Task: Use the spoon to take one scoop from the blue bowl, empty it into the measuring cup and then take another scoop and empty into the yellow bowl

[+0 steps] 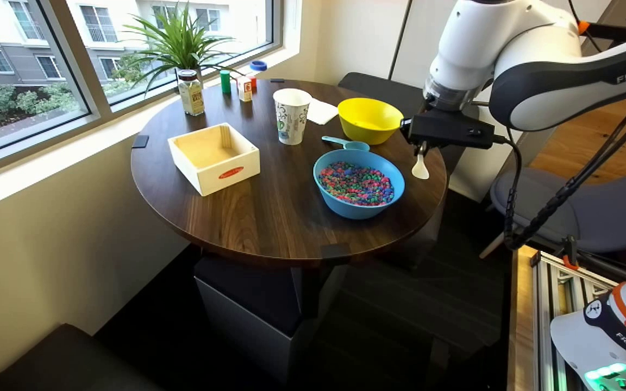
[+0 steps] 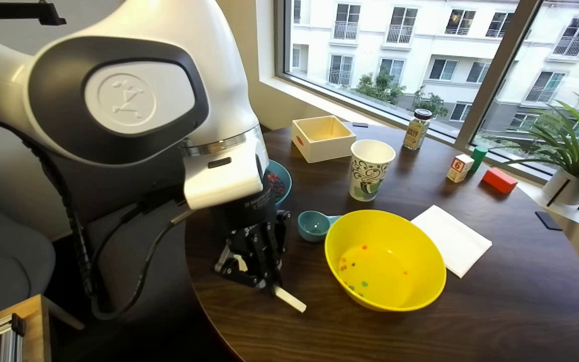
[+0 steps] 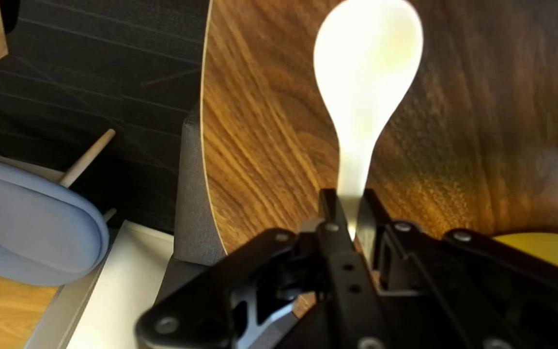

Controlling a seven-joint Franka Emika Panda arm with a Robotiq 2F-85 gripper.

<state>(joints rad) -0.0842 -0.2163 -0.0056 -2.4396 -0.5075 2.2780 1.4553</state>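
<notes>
My gripper (image 1: 421, 145) is shut on the handle of the white spoon (image 1: 420, 167), whose bowl end points down above the table near its edge. In the wrist view the spoon (image 3: 367, 58) shows no pieces on it; the fingers (image 3: 350, 208) pinch its handle. The gripper (image 2: 272, 287) is beside the yellow bowl (image 2: 395, 300), apart from it. That bowl (image 1: 364, 134) holds several small pieces. The blue bowl (image 1: 357, 210) holds many multicoloured pieces; the arm partly hides it in an exterior view (image 2: 283, 173). The light blue handled measuring cup (image 1: 356, 145) (image 2: 313, 226) sits between the bowls.
A patterned paper cup (image 1: 290, 119) stands behind the measuring cup. A wooden box (image 1: 215, 160), a salt jar (image 1: 191, 93), small blocks (image 2: 499, 180) and a white napkin (image 2: 453, 239) are on the round table (image 1: 269, 217). A plant (image 1: 180, 41) is by the window.
</notes>
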